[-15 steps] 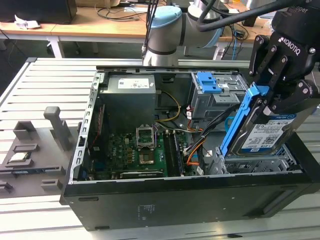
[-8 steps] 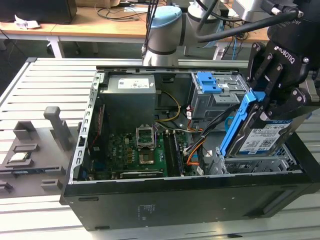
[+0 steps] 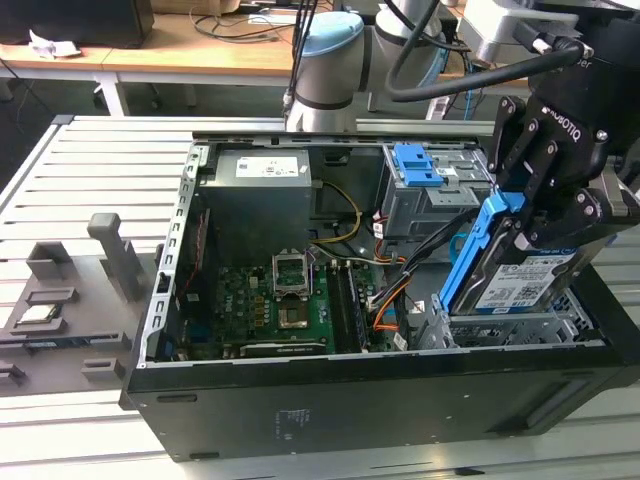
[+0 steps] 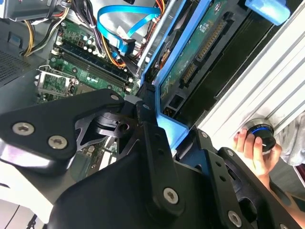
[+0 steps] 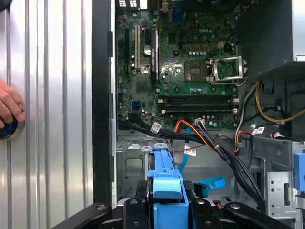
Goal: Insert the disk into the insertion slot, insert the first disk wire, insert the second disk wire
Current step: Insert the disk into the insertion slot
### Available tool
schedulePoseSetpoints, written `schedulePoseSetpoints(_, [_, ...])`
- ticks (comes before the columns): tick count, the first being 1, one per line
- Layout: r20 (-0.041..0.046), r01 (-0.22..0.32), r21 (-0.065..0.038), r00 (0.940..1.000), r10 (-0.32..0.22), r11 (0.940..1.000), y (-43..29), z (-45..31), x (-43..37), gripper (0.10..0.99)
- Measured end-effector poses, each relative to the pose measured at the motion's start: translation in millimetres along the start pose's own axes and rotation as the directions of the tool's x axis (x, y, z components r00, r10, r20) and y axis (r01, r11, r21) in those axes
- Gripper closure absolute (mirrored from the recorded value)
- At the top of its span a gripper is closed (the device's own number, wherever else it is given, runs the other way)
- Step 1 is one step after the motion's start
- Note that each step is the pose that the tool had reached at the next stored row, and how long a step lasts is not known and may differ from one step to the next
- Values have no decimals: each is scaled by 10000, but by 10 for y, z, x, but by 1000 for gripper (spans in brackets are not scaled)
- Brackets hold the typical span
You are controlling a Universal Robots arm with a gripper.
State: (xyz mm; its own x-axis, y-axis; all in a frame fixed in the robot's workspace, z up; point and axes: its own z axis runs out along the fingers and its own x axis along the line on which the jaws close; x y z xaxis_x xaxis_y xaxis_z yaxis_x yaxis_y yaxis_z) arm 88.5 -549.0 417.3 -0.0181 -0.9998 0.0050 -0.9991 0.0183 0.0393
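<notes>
My gripper (image 3: 512, 215) is shut on the disk (image 3: 525, 282), a silver drive with a white label in a bright blue carrier (image 5: 166, 183). The disk hangs steeply tilted, its lower edge just above the insertion slot (image 3: 520, 330), a low perforated grey cage at the case's front on the exterior view's right. In both wrist views the black fingers (image 5: 198, 208) pinch the carrier's edge (image 4: 172, 130). The first disk wire (image 5: 190, 131), an orange, red and black bundle, lies loose beside the slot. The second disk wire (image 4: 119, 23), a light-blue flat cable, curls free near the motherboard.
The open black case (image 3: 330, 410) lies on a slatted metal table. A taller grey cage with a blue latch (image 3: 418, 165) stands behind the slot. The motherboard (image 3: 270, 300) and power supply (image 3: 260, 195) take up the exterior view's left. A person's hand (image 4: 252, 145) rests on a knob beside the case.
</notes>
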Motion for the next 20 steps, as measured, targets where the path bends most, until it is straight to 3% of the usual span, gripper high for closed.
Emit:
schedulePoseSetpoints(6, [-1, -1, 0, 10000, 1, 10000, -3, 79, -1, 718])
schedulePoseSetpoints(10, [-5, -1, 0, 10000, 1, 10000, -3, 79, 0, 706])
schedulePoseSetpoints(12, [-4, 0, 1, 10000, 0, 10000, -3, 80, -1, 580])
schedulePoseSetpoints(19, [-5, -1, 0, 10000, 1, 10000, -3, 80, 0, 596])
schedulePoseSetpoints(20, [-5, -1, 0, 10000, 1, 10000, -3, 81, 0, 663])
